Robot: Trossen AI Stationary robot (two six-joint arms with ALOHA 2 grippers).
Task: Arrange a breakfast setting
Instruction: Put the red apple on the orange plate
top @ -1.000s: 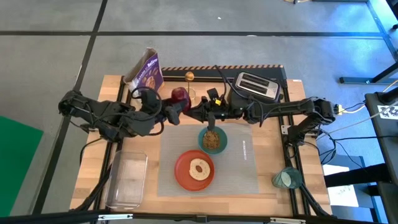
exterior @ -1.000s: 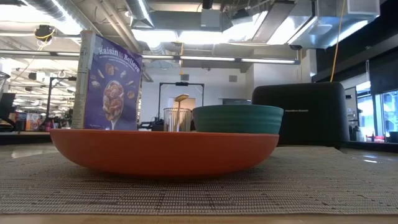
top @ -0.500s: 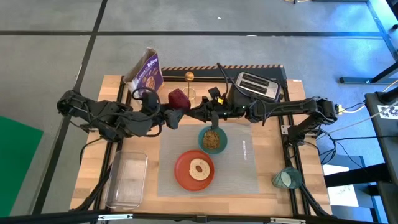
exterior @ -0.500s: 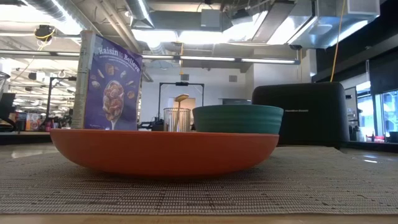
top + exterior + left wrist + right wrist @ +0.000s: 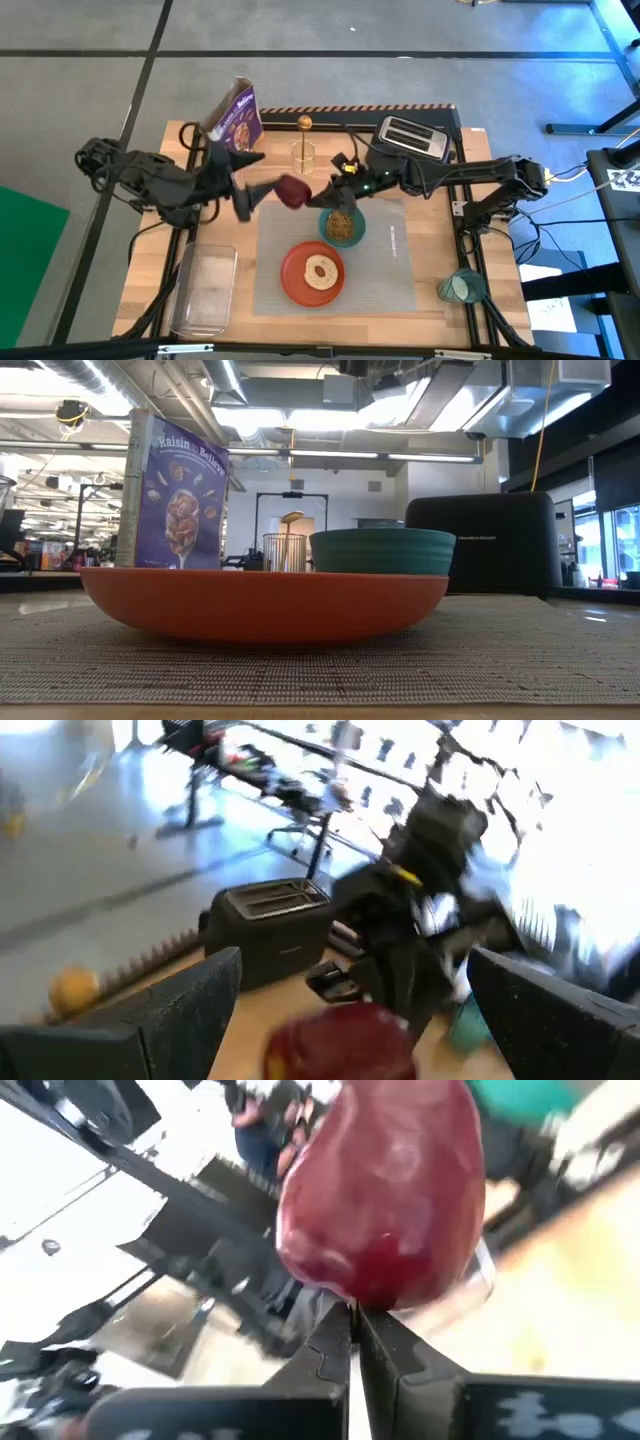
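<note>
- A wooden table [image 5: 190, 215] stands on a grey concrete floor; in the low view a lit workshop with ceiling ducts lies behind it
- A grey placemat [image 5: 385, 265] covers the middle of the table
- Nearest the front edge, the orange plate [image 5: 300, 275] sits on the placemat with the bagel [image 5: 321, 271] lying on it
- On the bare wood left of the placemat lies a clear plastic tub [image 5: 205, 290]; off the placemat's right front corner stands the teal cup [image 5: 460, 287]
- Just behind the plate, on the placemat, sits the teal bowl [image 5: 343, 226], with brown cereal inside
- Above the placemat's back left corner the dark red fruit [image 5: 292, 190] hangs at the tip of the right gripper [image 5: 308, 196], whose arm reaches in from the right side of the table
- In the right wrist view that gripper's fingers [image 5: 330, 1350] are pressed together, pinching something thin at the fruit's base, most likely its stem
- The left gripper [image 5: 252, 176] is just left of the fruit, its jaws spread wide and not touching it; in the left wrist view the fruit sits low between the two fingers [image 5: 190, 1010]
- Farther back a small wire holder [image 5: 303, 155] stands with the gold spoon [image 5: 303, 124] upright in it
- At the back edge are a purple cereal box [image 5: 236, 115] on the left and the black toaster [image 5: 412, 138] on the right
</note>
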